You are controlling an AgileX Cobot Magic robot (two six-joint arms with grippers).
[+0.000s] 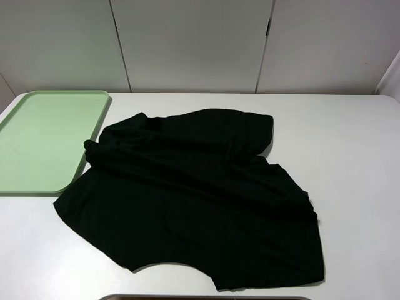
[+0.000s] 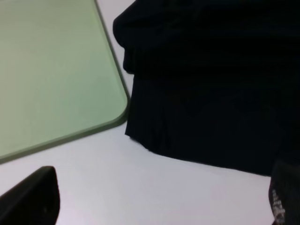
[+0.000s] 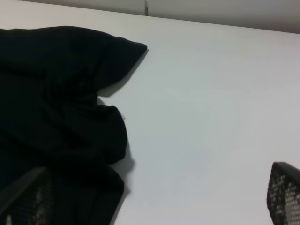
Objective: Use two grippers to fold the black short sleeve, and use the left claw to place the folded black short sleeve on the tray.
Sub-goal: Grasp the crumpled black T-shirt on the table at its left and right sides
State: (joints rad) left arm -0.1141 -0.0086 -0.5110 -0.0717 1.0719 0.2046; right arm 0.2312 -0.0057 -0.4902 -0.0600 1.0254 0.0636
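The black short sleeve (image 1: 200, 194) lies spread and rumpled on the white table, one sleeve touching the tray's near corner. The pale green tray (image 1: 44, 137) sits empty at the back left. No arm shows in the exterior high view. In the left wrist view my left claw (image 2: 157, 206) is open above bare table, its fingertips (image 2: 28, 197) far apart, with the shirt's edge (image 2: 211, 93) and the tray's rounded corner (image 2: 56, 70) just ahead. My right gripper (image 3: 154, 201) is open too, one finger (image 3: 283, 194) over bare table, the other over the shirt's (image 3: 56, 108) bunched edge.
White table (image 1: 356, 156) runs wide to the right of the shirt, and a grey panelled wall (image 1: 194, 44) stands behind. A dark strip (image 1: 206, 297) shows at the table's front edge.
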